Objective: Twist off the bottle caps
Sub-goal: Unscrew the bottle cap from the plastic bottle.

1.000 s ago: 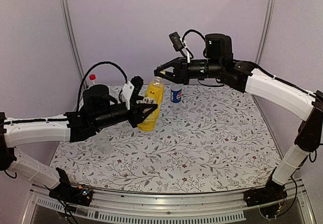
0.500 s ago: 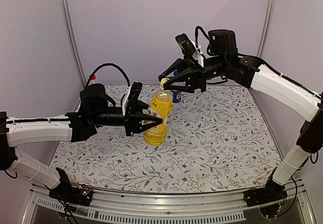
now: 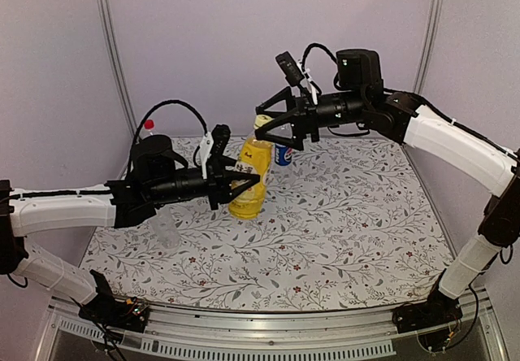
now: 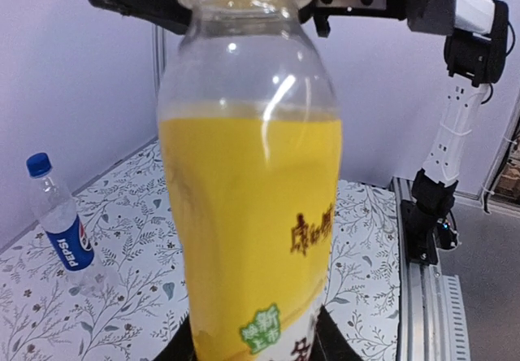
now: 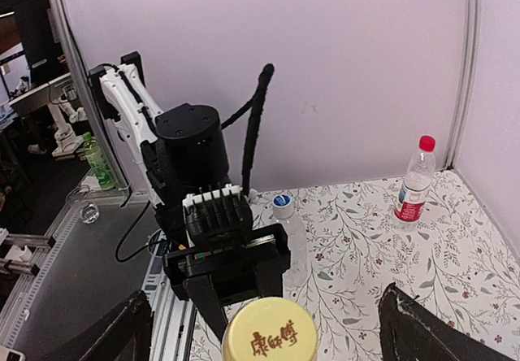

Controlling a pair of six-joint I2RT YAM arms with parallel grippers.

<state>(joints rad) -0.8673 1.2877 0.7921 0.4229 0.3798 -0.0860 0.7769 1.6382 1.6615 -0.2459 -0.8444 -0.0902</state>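
Observation:
The yellow-liquid bottle stands upright above the table with my left gripper shut on its lower body. In the left wrist view the bottle fills the frame, and a dark finger shows at each bottom side. Its yellow cap sits on the neck. My right gripper is open around the cap, with its fingers wide apart and clear of it. In the top view the right gripper reaches in from the right at cap height.
A blue-label Pepsi bottle stands behind the yellow one. A red-capped bottle with a red-white label stands by the back left wall. A plain clear bottle stands under my left arm. A metal rail runs along the near table edge.
My right gripper was shut on the cap and now stands wide open around it. The left arm swung the bottle right and forward, then back a little.

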